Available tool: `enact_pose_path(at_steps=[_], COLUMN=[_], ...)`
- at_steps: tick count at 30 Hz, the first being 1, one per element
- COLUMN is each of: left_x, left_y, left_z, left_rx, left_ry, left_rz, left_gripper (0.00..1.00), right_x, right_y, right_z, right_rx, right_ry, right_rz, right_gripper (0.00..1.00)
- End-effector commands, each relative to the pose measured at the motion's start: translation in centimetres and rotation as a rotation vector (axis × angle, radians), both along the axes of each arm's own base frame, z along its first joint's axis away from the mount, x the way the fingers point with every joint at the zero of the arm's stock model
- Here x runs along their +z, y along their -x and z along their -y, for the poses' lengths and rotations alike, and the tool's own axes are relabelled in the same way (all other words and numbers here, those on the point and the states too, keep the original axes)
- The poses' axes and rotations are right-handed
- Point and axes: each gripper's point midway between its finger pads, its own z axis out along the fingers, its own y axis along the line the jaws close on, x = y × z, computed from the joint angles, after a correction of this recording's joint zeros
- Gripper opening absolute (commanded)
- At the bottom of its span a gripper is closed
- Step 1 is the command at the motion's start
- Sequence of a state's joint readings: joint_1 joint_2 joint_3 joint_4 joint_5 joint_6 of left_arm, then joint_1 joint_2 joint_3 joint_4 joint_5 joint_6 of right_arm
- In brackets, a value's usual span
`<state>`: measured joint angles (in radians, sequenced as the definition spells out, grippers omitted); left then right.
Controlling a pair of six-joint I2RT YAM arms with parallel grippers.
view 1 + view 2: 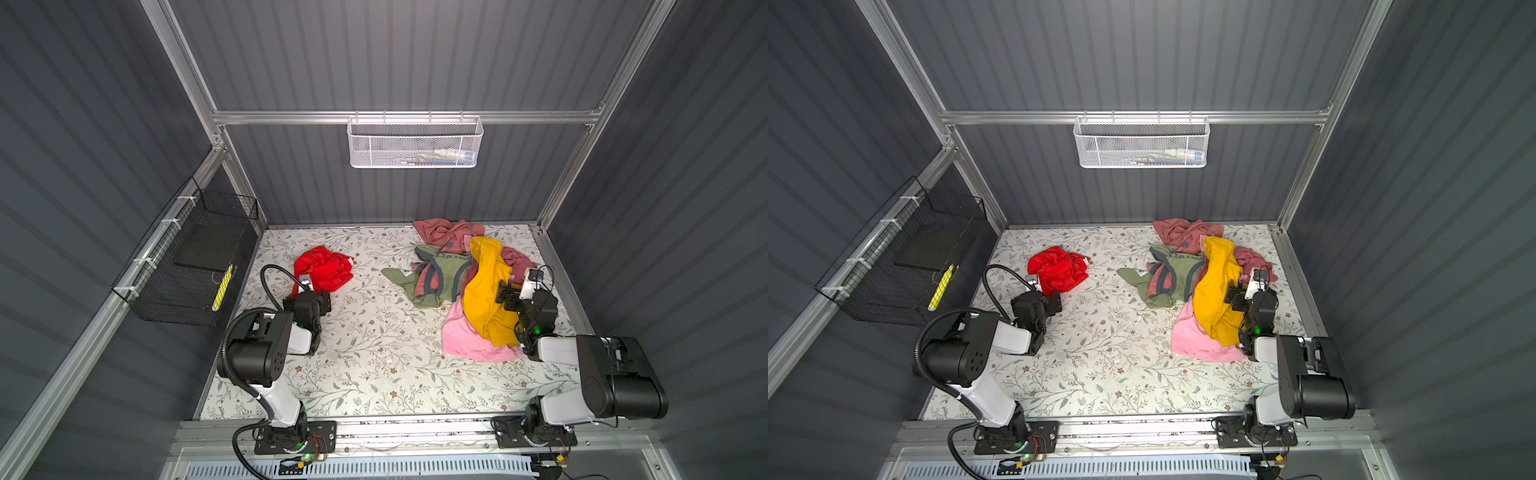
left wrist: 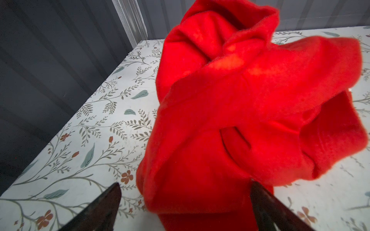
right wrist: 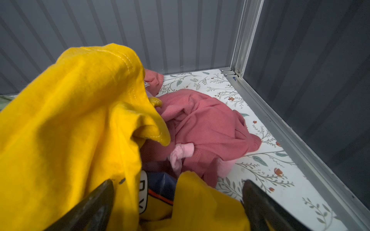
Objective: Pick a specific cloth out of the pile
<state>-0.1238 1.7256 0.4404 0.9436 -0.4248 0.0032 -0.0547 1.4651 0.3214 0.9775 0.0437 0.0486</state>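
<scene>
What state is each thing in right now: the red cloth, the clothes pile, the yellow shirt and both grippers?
Bright red thin cloth, crumpled, lying alone on the table, apart from the pile.
Pile of mixed garments, heaped on the right side.
Mustard-yellow T-shirt, draped over the pile's top.
Left gripper, open, straddling the red cloth's edge.
Right gripper, open, over the yellow shirt.
</scene>
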Motion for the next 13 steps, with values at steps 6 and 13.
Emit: enact_pose_path(at_steps=[6,13], left_x=[0.91,0.84], left_y=[-0.51,-0.56], left_z=[0.15,0.2], left_rx=[0.001,-0.002], left_ry=[0.018,0.019], left_rz=[0.035,0.031], left_gripper=[1.0,1.0], right_x=[0.33,0.3], right_y=[-0.1,-0.1], right_z=[-0.19,-0.14], right_rx=[0.01,0.008], right_ry=[-0.012,-0.012], right_rz=[0.01,0.009], right_gripper=[0.99,0.99])
